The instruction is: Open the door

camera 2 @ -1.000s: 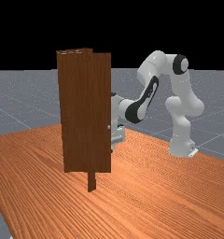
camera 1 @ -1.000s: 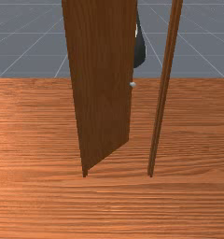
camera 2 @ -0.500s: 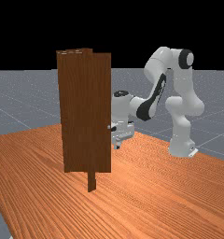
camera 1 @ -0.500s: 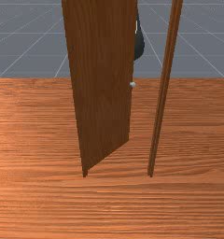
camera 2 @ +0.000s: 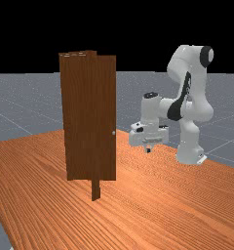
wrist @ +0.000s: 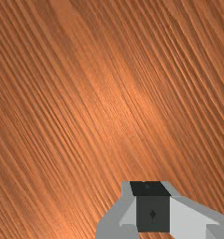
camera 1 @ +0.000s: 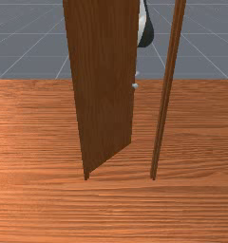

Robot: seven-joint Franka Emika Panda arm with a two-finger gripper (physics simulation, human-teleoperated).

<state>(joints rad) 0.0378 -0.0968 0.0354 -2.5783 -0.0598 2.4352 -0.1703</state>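
Note:
The brown wooden door (camera 1: 104,71) stands partly open in the front view, angled away from the right frame post (camera 1: 158,137) with a gap between them. Its small pale knob (camera 1: 135,86) is at the free edge. In the far view my gripper (camera 2: 148,149) hangs above the table, right of the door (camera 2: 107,117) and its knob (camera 2: 113,133), clearly apart from both. The wrist view has the gripper (wrist: 152,207) over bare wood grain.
The orange-brown table (camera 2: 153,205) spreads around and below the door. A lower end of the door frame (camera 2: 95,190) reaches down past the panel's bottom edge in the far view. The arm's base (camera 2: 189,155) stands at the far view's right.
My hand has drawn back from beside the door toward the far view's right, nearer the arm's base, and has turned. The door and knob have kept their positions.

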